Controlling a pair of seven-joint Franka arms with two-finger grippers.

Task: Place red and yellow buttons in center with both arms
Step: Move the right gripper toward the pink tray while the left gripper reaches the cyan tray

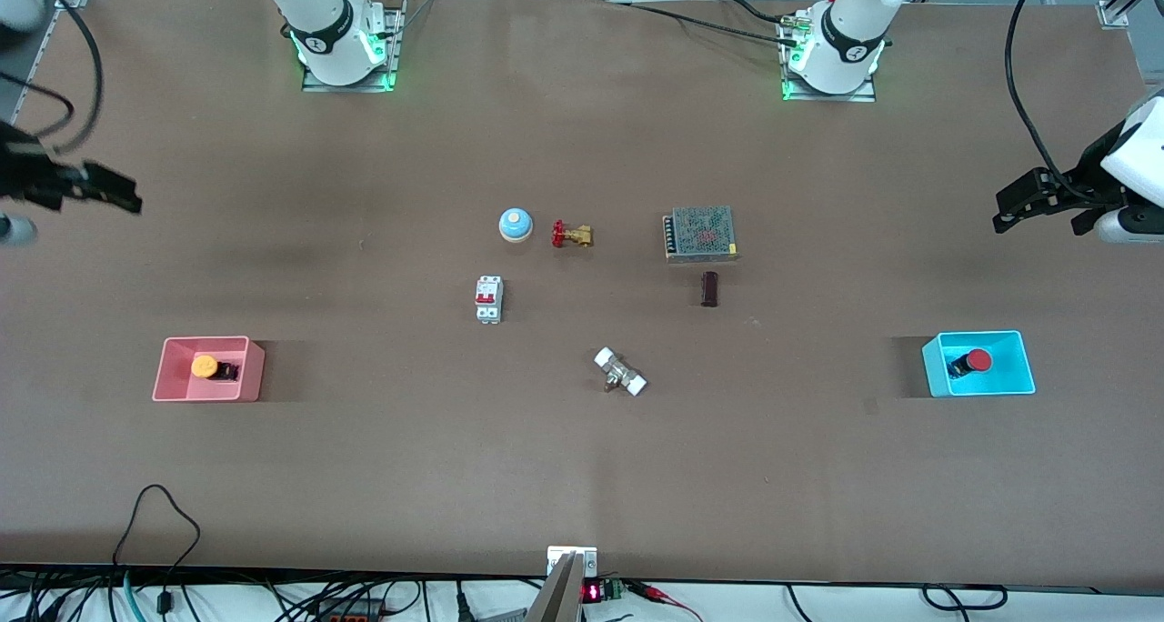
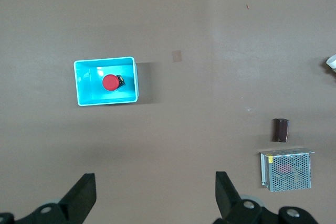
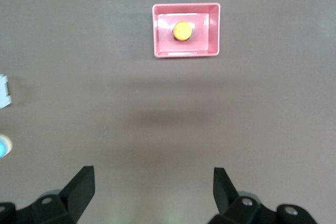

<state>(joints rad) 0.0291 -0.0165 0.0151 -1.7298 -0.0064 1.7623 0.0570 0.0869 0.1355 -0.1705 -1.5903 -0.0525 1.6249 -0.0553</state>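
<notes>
Resting on its side in the cyan tray [image 1: 1023,358], the red button [image 1: 977,360] shows a round cap on a short black body. The yellow button [image 1: 205,366] lies likewise in the pink tray [image 1: 173,367], at the table's right-arm end. The matte brown tabletop [image 1: 582,458] spreads between them. Wrist views alone show each gripper's fingers spread wide, holding nothing: left gripper [image 2: 155,195], right gripper [image 3: 153,190].

One button [image 1: 207,366] per tray [image 1: 167,368], table's two ends.
</notes>
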